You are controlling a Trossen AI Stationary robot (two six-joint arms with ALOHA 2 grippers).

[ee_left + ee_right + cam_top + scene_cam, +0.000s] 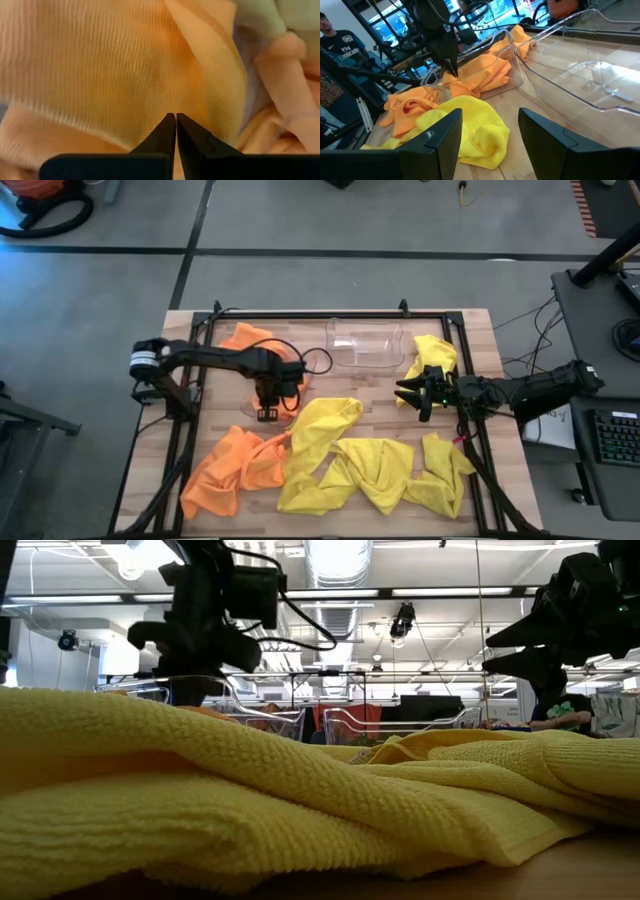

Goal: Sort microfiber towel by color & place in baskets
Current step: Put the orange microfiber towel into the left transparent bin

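My left gripper (268,408) is shut and points down at an orange towel (262,348) that lies in a clear basket (516,70). The right wrist view also shows this gripper (453,69). My right gripper (410,394) is open and empty, level above the table. It stands between a second, empty clear basket (368,343) and a yellow towel (433,356). Another yellow towel (470,125) lies on the table ahead of its fingers. More yellow towels (380,470) and an orange towel (232,470) lie spread along the table's near side. My left gripper's shut fingertips (176,120) come from above, pointing down, at the orange towel's folds (125,75) in the basket. I cannot tell whether they touch the cloth. No cloth shows between the fingers.
A black metal frame (300,314) runs around the table top. In the low view a yellow towel (300,800) fills the foreground. A person (340,42) stands in the room beyond the table. Bare wood (390,405) shows in front of the empty basket.
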